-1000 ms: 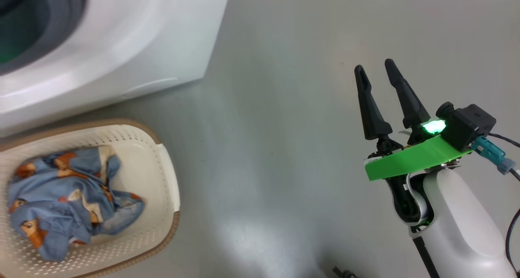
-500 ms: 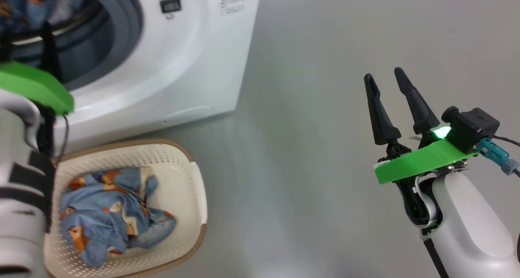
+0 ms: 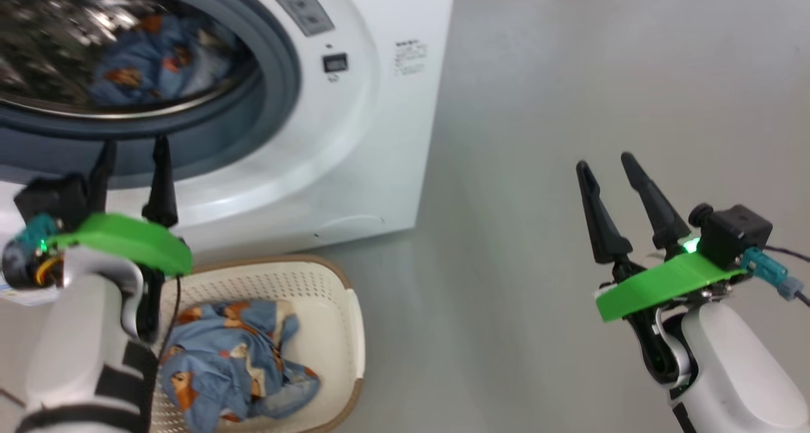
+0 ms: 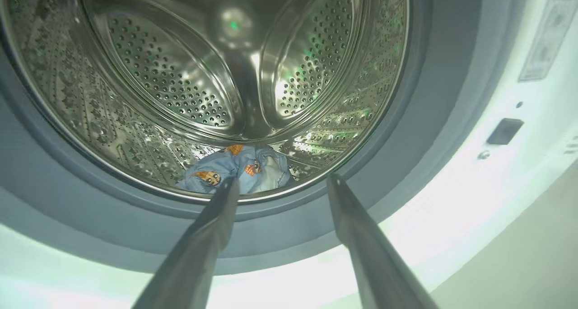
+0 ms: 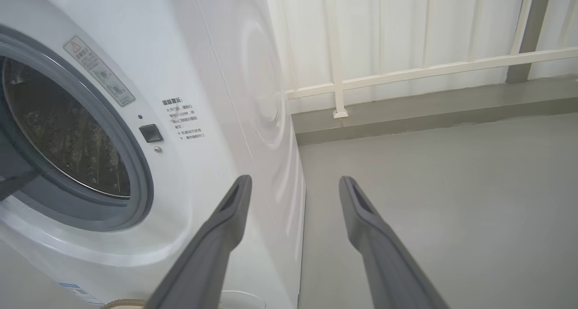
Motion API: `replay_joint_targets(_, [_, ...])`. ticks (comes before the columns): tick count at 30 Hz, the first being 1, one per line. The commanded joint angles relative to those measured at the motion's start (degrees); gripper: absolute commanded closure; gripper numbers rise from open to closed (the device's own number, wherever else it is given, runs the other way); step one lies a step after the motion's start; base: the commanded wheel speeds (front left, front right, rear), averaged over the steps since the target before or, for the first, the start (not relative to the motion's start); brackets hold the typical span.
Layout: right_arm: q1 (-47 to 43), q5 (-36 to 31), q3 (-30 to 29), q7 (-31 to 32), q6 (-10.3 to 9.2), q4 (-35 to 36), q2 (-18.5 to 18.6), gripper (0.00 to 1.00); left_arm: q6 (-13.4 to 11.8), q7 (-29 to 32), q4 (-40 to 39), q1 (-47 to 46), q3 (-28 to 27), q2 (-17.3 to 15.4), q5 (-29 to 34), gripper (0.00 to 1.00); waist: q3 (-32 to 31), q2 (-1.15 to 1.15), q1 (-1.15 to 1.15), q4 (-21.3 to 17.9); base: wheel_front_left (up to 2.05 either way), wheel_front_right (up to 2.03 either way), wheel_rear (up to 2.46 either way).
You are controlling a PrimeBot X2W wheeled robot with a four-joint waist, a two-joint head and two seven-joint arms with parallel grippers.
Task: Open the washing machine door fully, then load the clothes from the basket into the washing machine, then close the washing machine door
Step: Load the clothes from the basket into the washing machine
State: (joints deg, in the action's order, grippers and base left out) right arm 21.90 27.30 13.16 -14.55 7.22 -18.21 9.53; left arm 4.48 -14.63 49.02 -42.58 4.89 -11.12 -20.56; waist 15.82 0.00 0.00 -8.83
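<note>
Since a second before, my head had swung up and my left gripper (image 3: 133, 145) had come into sight, fingers apart before the washing machine (image 3: 380, 135); my right gripper (image 3: 604, 162) stood spread, empty. In the basket (image 3: 355, 332) lay clothes (image 3: 234, 363). Left wrist: what looked like one garment (image 4: 239, 166) sat in the drum (image 4: 158, 74). Right wrist: floor (image 5: 451, 187) ahead.

The clothes (image 3: 228, 363) are light blue with orange-brown bears; the basket (image 3: 352, 332) is cream with a brown rim.
</note>
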Motion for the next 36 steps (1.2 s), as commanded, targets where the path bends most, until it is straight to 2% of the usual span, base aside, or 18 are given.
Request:
replay_joint_targets(1, [-0.69,0.62,1.30,-0.45,0.26,1.02,0.66,0.00,-0.32,-0.36,-2.36,0.90,-1.74,-1.89,0.63,0.00,-3.31,0.00,0.00,2.81,0.00,0.00,0.00])
replay_joint_targets(10, [-3.51,1.38,0.84,-0.45,0.26,-0.06,1.60,0.00,-1.31,-0.36,-13.82,14.66,-3.57,-0.02,1.12,0.00,-8.47,0.00,0.00,4.97,0.00,0.00,0.00])
replay_joint_targets(21, [-5.35,1.41,0.86,-0.45,0.26,-0.01,2.54,0.00,-3.13,-0.37,-24.51,25.73,-4.14,0.60,2.24,0.00,-10.72,0.00,0.00,5.57,0.00,0.00,0.00])
replay_joint_targets(27, [-6.35,0.75,0.36,-0.45,0.26,0.28,2.80,0.00,-4.78,-0.37,-29.86,30.16,-4.58,1.28,2.25,0.00,-11.14,0.00,0.00,5.81,0.00,0.00,0.00])
replay_joint_targets(36, [-6.81,0.20,0.46,-0.45,0.26,0.32,3.06,0.00,-5.66,0.11,-32.36,32.13,-4.41,1.65,1.62,0.00,-11.58,0.00,0.00,6.03,0.00,0.00,0.00])
